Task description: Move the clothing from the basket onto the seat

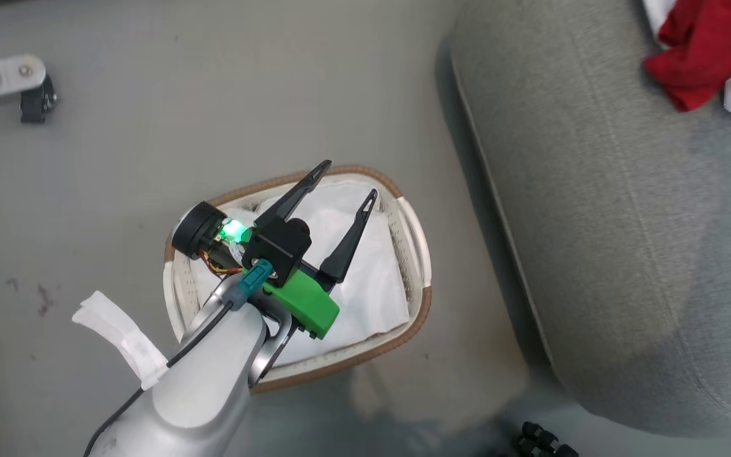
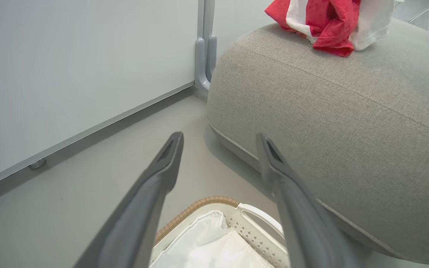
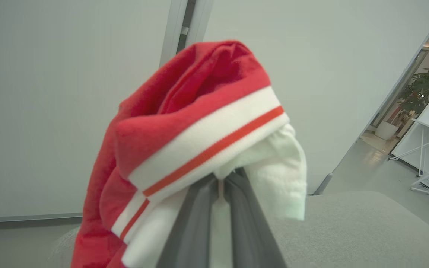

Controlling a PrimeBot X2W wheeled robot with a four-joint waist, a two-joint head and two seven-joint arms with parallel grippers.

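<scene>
Your right claw is clenched on the red white-banded garment, above the sofa. Left claw hangs released over the basket beside the sofa. Risk: cloth drapes over the fingers; on release it may snag and drag off.

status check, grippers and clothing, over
Left gripper open over basket, white liner showing inside. Right gripper shut on red garment with white band, over grey sofa. No obstruction seen.

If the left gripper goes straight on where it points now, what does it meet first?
Probably the low side of the sofa, past the basket rim; depth is unclear, so perhaps the floor first.
</scene>
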